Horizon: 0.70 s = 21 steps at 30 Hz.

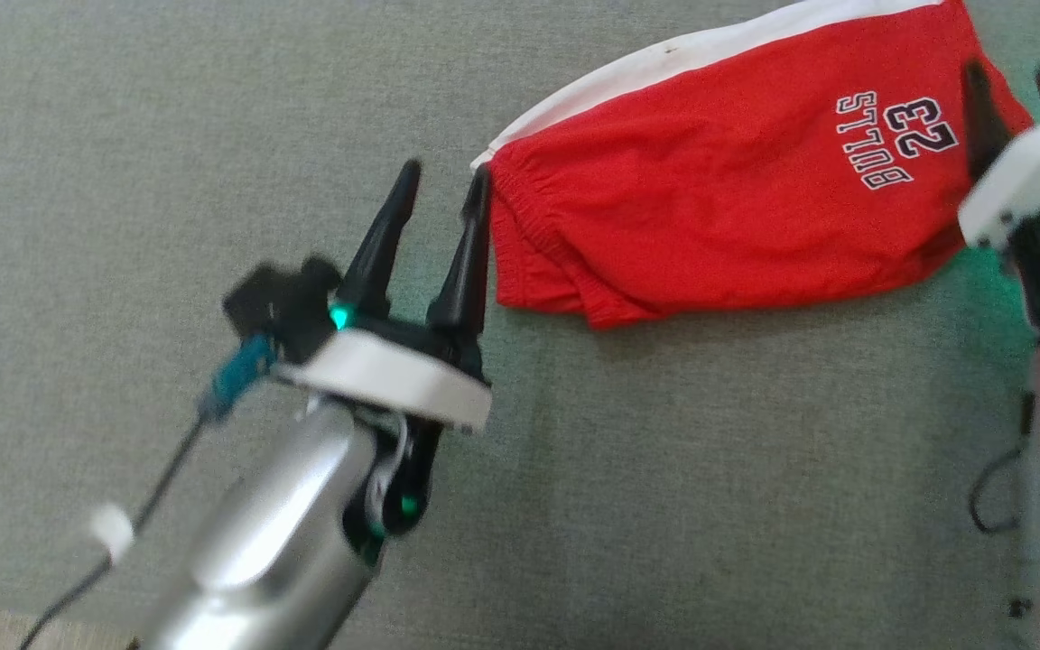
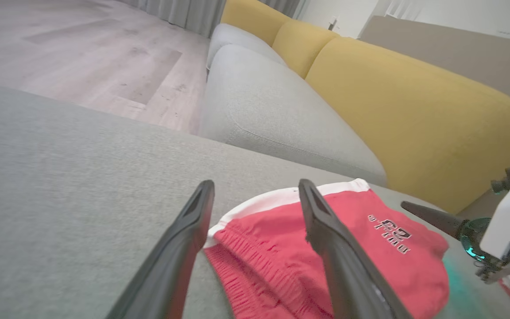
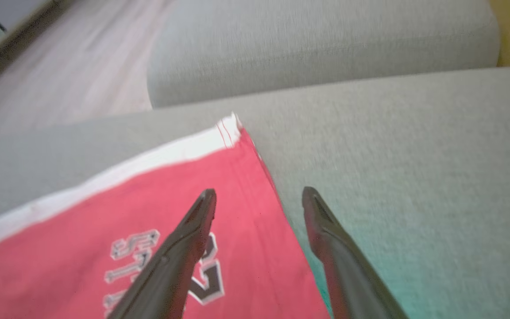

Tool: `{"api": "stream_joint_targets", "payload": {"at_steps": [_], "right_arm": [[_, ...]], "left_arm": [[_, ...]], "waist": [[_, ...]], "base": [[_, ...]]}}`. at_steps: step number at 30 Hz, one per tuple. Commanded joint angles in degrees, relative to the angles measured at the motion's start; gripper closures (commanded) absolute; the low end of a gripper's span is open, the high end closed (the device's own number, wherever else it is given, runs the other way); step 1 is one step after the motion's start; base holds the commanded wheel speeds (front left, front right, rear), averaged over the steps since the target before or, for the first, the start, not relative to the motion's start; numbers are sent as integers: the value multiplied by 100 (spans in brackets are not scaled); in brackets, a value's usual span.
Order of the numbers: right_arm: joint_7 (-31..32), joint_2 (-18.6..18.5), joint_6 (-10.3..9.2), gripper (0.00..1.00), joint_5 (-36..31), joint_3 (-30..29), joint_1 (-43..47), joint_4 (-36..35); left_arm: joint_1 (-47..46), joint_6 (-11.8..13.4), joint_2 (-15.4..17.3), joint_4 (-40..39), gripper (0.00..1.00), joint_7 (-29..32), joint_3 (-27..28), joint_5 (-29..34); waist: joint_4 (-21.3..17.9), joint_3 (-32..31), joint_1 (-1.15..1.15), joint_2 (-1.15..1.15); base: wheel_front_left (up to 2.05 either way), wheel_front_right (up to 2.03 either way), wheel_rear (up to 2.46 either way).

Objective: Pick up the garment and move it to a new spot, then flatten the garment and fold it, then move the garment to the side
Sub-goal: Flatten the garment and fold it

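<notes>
The garment [image 1: 719,171] is a pair of red shorts with a white side stripe and a "BULLS 23" print, lying folded on the grey cushion [image 1: 213,135]. My left gripper [image 1: 443,190] stands open at the elastic waistband end, one finger above the red edge. In the left wrist view the shorts [image 2: 290,248] lie between and under my fingers [image 2: 326,230]. My right gripper [image 1: 1016,86] is open over the shorts' hem edge, near the print. In the right wrist view one finger [image 3: 188,243] is above the red cloth [image 3: 104,221] and the other finger is above bare cushion.
The grey cushion stretches wide to the left and toward the front. A second grey seat cushion [image 2: 272,106] and yellow backrests [image 2: 414,106] lie beyond, with wooden floor [image 2: 82,53] past the cushion edge.
</notes>
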Motion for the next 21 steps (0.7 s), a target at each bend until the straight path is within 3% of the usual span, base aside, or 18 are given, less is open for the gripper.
{"api": "stream_joint_targets", "payload": {"at_steps": [1, 7, 12, 13, 14, 17, 21], "right_arm": [[43, -41, -5, 0, -94, 145, -51, -243], [417, -331, -5, 0, -549, 154, -28, -39], [1040, -352, -5, 1, -362, 240, -3, 439], [1070, -319, -5, 62, -262, 239, 16, 488], [1053, -282, -5, 100, -161, 217, 36, 520], [874, -243, -5, 100, 90, 48, 121, 543], [608, -517, -5, 100, 192, -406, 305, 504]], "left_arm": [[105, 75, 162, -208, 0, -111, 104, 120], [720, 419, 269, -636, 0, -538, 20, 779], [1186, 372, 230, -777, 0, -611, 129, 1268], [1276, 331, 209, -814, 0, -612, 184, 1354], [1382, 286, 190, -842, 0, -613, 239, 1433], [1770, 106, 95, -918, 0, -614, 429, 1569], [2240, -140, 20, -967, 0, -615, 707, 1790]], "waist": [[33, 16, 0, 0], [318, 99, 0, 0], [549, 15, 0, 0], [561, -27, 0, 0], [562, -77, 0, 0], [528, -249, 0, 0], [471, -513, 0, 0]], "base": [[0, 0, 0], [0, 0, 0], [0, 0, 0], [0, 0, 0], [0, 0, 0], [0, 0, 0], [0, 0, 0]]}}
